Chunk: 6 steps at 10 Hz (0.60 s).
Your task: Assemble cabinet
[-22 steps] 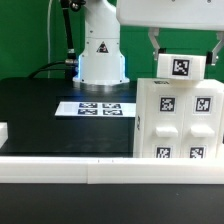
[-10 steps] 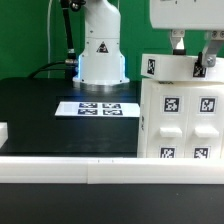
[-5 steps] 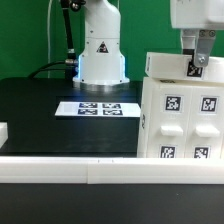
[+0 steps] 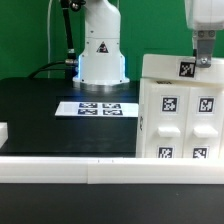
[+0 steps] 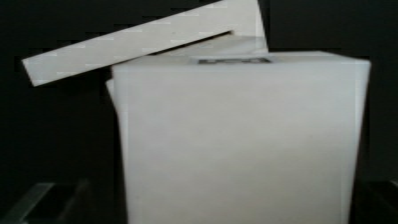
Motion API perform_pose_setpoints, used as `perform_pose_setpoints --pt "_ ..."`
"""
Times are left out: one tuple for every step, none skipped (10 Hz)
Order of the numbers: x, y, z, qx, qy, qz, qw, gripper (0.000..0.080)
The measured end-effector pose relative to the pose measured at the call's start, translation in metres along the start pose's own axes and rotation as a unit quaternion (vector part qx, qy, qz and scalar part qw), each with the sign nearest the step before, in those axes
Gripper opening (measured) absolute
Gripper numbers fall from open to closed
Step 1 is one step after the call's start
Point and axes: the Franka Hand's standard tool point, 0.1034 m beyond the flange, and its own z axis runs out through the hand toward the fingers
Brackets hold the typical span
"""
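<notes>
I see the blocky white plastic tagged cabinet (image 4: 178, 118) on the black bench (image 4: 60, 115), a thin white panel (image 4: 170, 68) beneath my jaws; I cannot tell their grip.

On the black table (image 4: 40, 105) the tagged white cabinet (image 4: 180, 120) stands at the exterior view's right, the gripper (image 4: 205, 55) touching its tilted top panel (image 4: 165, 68), with the marker board (image 4: 97, 107) before the robot base (image 4: 101, 50)

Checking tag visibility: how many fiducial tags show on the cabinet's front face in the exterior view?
4: upper two and lower two on the blocky white plastic cabinet; more may be cropped.
</notes>
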Motion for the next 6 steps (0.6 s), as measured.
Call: perform_pose_setpoints --pt "0.0 0.0 -0.001 0.0 -0.001 -0.004 1.0 0.0789" --pt "-0.003 -0.001 -0.006 0.002 -0.01 -0.01 1.0 0.0789" --pt "-0.005 -0.003 -0.012 0.005 -0.019 -0.015 1.0 0.0798" --pt "-0.006 -0.005 -0.017 0.008 -0.026 -0.025 0.999 0.0798" --pt "-0.006 -0.007 -0.022 0.011 -0.033 -0.033 0.999 0.0797" --pt "-0.006 -0.007 -0.022 0.012 -0.037 -0.034 0.999 0.0797"
